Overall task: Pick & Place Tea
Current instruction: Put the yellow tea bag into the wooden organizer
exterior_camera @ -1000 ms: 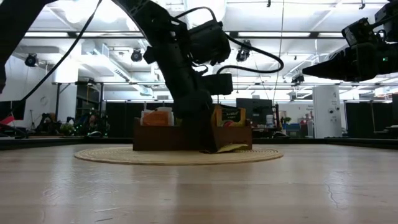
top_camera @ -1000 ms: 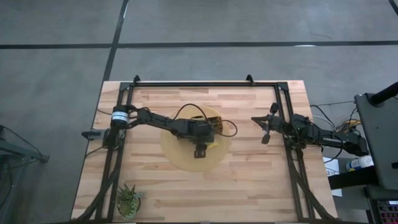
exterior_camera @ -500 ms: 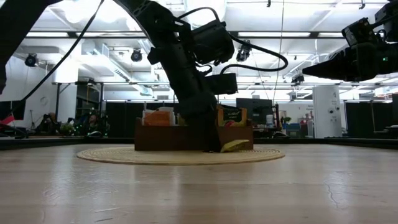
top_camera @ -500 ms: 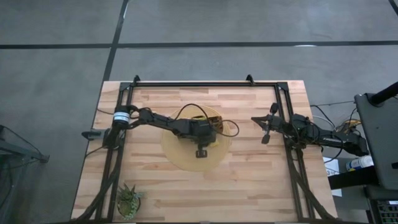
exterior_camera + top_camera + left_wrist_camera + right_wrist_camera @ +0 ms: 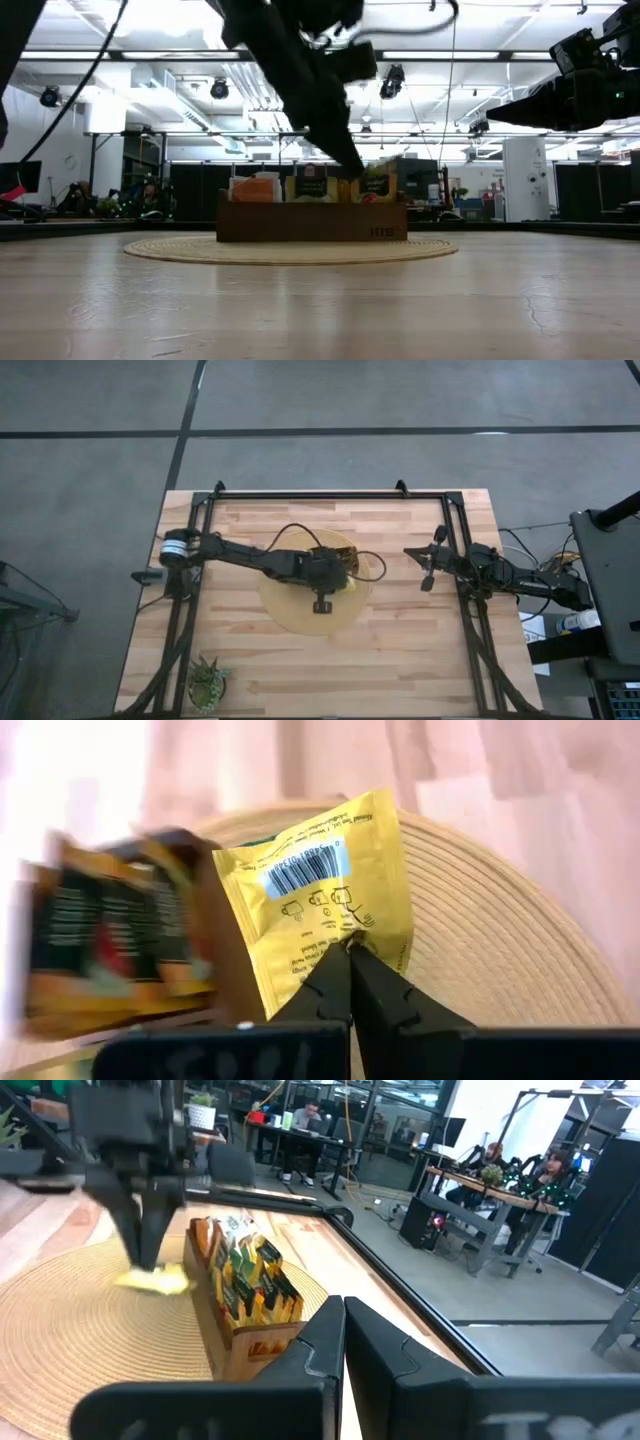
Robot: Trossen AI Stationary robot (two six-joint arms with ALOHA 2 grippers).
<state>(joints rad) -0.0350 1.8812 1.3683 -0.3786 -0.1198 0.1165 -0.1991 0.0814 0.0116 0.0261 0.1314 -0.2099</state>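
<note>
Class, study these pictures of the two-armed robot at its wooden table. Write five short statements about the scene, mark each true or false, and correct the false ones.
1. The left gripper is shut on a flat yellow tea sachet. True.
2. The sachet lies flat on the round woven mat. False: it hangs lifted above the mat.
3. The long brown wooden box stands on the mat. True.
4. The right gripper is over the box. False: it waits to the side, shut and empty.
5. A small green potted plant stands on the table. True.
</note>
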